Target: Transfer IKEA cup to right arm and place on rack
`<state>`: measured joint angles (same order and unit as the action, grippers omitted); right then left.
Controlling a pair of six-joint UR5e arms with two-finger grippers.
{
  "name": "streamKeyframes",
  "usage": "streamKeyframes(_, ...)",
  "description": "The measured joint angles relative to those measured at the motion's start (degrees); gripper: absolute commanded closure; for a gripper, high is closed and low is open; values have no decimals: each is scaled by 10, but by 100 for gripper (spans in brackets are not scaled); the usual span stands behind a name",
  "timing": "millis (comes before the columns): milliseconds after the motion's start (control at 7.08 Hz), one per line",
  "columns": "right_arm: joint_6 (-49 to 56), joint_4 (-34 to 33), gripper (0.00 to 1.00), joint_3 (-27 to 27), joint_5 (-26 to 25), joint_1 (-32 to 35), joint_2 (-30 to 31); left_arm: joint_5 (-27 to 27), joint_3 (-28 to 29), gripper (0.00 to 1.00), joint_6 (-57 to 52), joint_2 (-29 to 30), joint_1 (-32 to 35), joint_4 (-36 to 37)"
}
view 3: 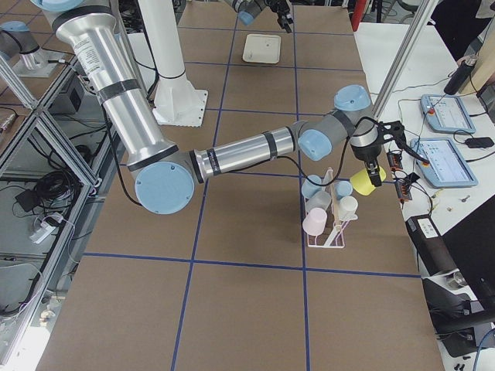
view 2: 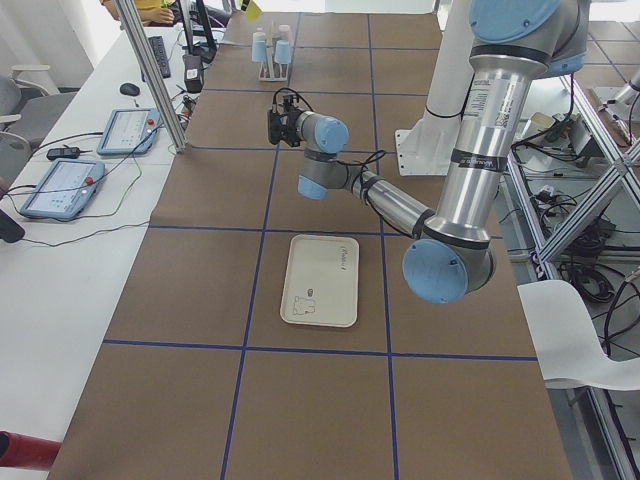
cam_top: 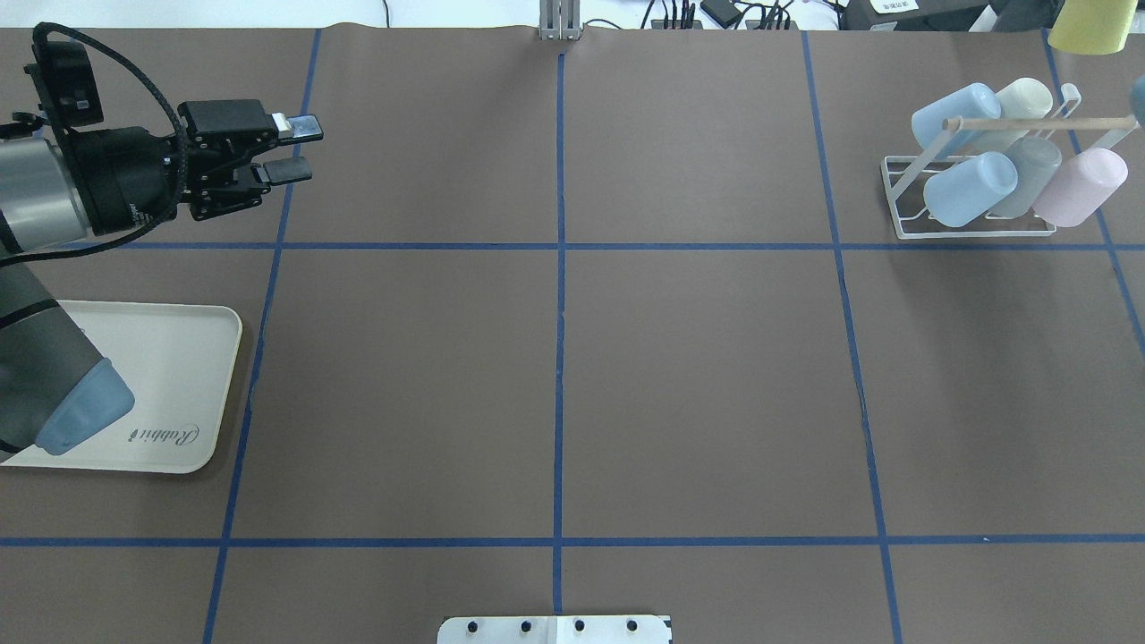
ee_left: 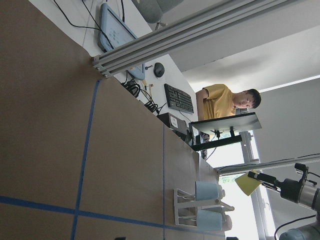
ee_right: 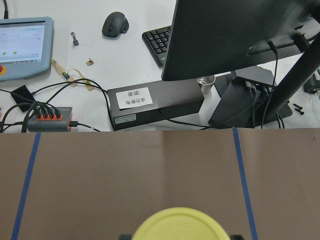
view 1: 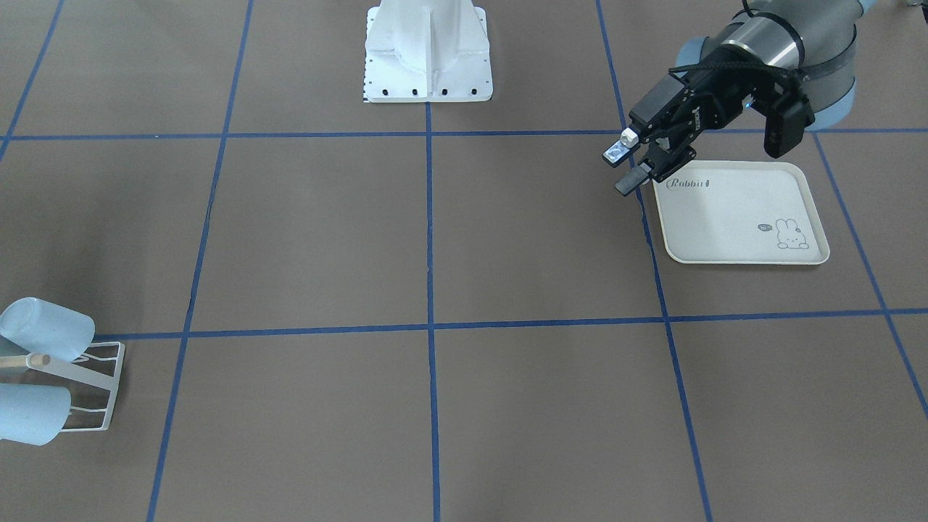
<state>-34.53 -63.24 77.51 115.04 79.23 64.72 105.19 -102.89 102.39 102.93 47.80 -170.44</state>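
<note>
The yellow IKEA cup (ee_right: 179, 224), clamped in the right gripper (ee_right: 180, 236), may dislodge cups (cam_top: 971, 188) on the crowded far-corner rack (cam_top: 975, 234); left gripper (cam_top: 295, 148) jaws apart, empty.

IKEA cup (view 3: 362, 183): yellow, plain; held aloft just beside the rack's top, not on it. Rack (cam_top: 975, 235): white wire frame, light wooden peg (cam_top: 1029, 122) across the top; upright at the table's far right, loaded with pastel cups (cam_top: 971, 188).
</note>
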Motion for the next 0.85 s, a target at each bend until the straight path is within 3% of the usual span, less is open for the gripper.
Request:
streamKeyframes(565, -24, 112, 100, -59, -7, 2, 8, -1, -2, 27, 0, 1, -1, -1)
streamKeyframes(848, -79, 201, 100, -67, -44, -9, 35, 0, -4, 27, 0, 1, -2, -1)
